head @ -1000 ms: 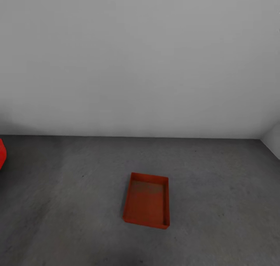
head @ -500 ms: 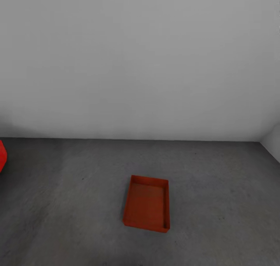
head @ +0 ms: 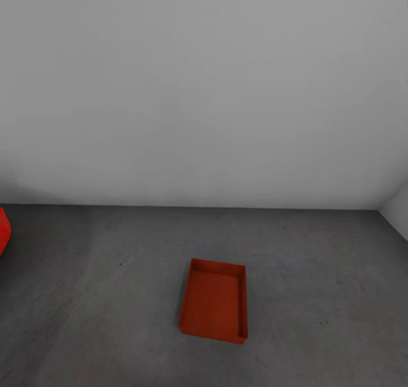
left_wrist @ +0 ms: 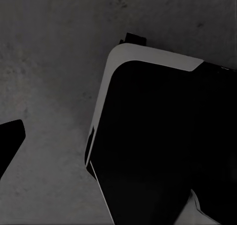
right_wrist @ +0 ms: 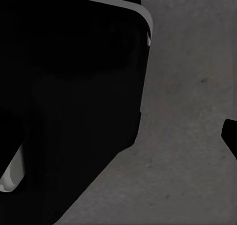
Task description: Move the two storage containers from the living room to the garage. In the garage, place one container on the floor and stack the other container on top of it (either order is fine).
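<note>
1 red-orange storage container (head: 214, 301) sits open-topped on the grey concrete floor (head: 317, 273) — near the white wall (head: 204, 92); either end effector's state I cannot tell.

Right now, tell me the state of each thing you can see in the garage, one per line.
storage container: upright on the floor, open top, empty, nothing stacked on it, no gripper touching it.
floor: dark grey concrete, bearing the container.
white wall: plain, meets the floor behind the container.
red object: cut off at the head view's left edge, too little shows to tell what it is.
</note>
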Robot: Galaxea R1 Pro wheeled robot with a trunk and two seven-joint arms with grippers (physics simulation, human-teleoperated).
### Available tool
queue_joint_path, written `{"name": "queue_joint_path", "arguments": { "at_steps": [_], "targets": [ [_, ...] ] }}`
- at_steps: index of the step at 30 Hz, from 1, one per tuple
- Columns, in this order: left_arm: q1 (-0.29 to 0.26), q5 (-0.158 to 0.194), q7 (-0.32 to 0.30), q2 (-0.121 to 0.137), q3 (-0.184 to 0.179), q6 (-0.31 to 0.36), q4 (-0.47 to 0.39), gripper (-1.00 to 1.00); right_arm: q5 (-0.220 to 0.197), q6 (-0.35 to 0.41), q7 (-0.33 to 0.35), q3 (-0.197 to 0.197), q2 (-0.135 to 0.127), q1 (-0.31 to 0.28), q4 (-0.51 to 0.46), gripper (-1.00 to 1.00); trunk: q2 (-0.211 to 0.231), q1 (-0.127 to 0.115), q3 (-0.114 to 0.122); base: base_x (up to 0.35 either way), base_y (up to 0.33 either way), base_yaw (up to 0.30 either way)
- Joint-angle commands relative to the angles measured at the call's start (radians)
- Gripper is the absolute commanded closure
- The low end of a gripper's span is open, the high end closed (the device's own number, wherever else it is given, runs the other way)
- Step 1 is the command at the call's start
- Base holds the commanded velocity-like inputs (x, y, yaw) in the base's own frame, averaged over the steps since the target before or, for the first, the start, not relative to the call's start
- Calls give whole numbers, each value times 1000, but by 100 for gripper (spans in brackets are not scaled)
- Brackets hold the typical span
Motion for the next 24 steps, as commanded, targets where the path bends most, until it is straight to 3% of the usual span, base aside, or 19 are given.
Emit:
{"name": "queue_joint_path", "arguments": {
  "at_steps": [1,24],
  "targets": [
    [0,9,-1,0,-8,-3,1,-100,-10,-5,-2,9,1,-1,3,-100,-1,0,1,0,0,0],
    [0,9,-1,0,-8,-3,1,-100,-21,-14,-6,6,14,2,3,-100,-1,0,38,0,0,0]
  ]
}}
